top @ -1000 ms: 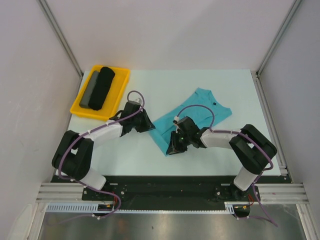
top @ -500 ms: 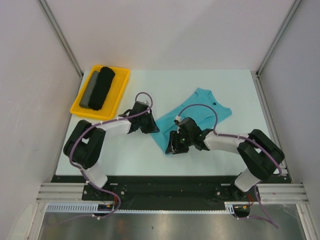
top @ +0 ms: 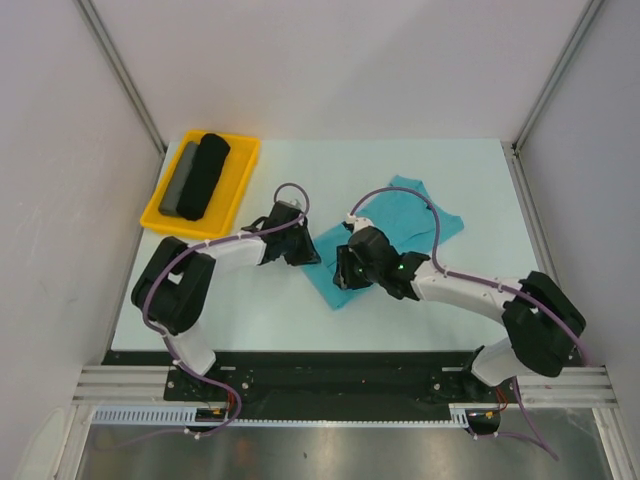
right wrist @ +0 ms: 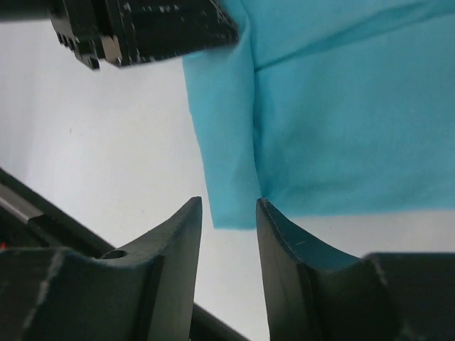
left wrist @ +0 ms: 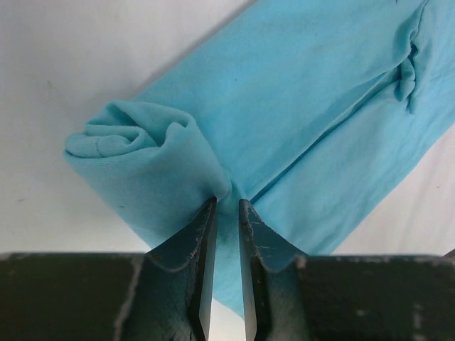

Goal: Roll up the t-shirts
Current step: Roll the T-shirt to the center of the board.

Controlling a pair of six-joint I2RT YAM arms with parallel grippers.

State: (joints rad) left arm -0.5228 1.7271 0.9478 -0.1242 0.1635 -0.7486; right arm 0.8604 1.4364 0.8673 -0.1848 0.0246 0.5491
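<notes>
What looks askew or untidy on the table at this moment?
The roll begun in the t-shirt, pinched by the left end effector, is loose and lopsided: its folds bulge out at the open end. A small pucker sits further along the fabric. Nothing looks spilled or damaged.

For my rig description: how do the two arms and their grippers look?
The left arm and right arm have white links between bulky black joints; a purple cable loops along each. The left gripper and right gripper are black, with two tapered, scuffed fingers.
</notes>
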